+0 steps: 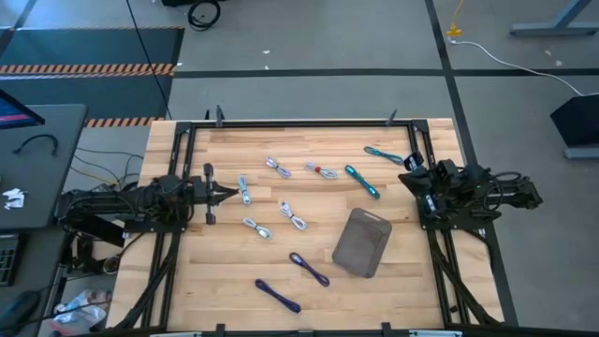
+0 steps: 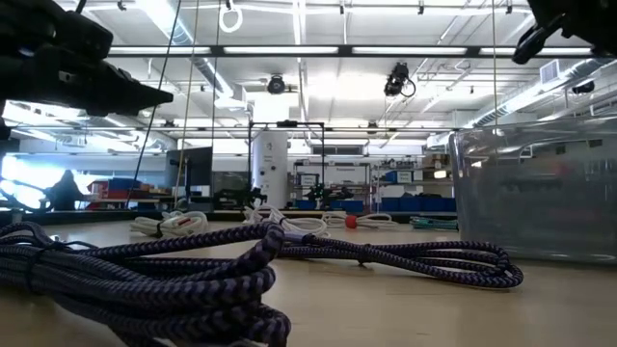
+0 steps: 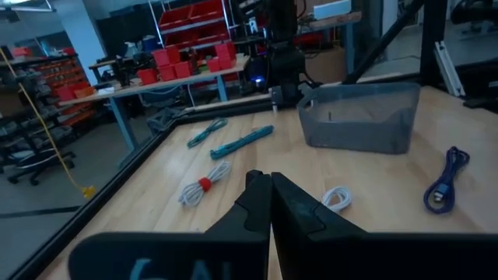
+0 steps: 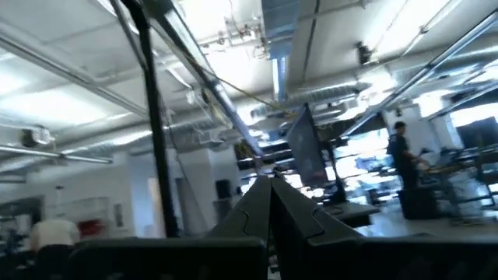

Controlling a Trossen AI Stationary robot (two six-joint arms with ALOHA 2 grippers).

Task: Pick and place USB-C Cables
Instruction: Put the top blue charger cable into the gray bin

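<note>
- The left gripper (image 1: 227, 194) is hovering at the left edge of the wooden counter (image 1: 215, 271), well to the left of the grey tray (image 1: 362, 242), its fingers pressed together on nothing.
- A white cable (image 1: 243, 190) is lying just off that gripper's tip, and another white cable (image 1: 256, 227) is sitting a little nearer the front, both far left of the tray.
- A dark purple cable (image 1: 278, 295) is resting at the front of the counter, down-left of the tray.
- A silver-grey cable (image 1: 277, 168) and a second pale cable (image 1: 294, 217) are lying left of the tray, the first farther back.
- Another dark purple cable (image 1: 309, 269) is lying just beside the tray's front left corner, not touching it.
- A white cable with a red band around its middle is sitting behind the tray.
- A teal cable (image 1: 362, 182) is lying directly behind the tray, apart from it, and a second teal cable (image 1: 384, 155) is lying farther back toward the right.
- The tray is holding no cable that I can see.
- The right gripper (image 1: 409, 164) is waiting at the counter's right edge, behind and right of the tray, tilted up toward the ceiling, closed and empty.
</note>
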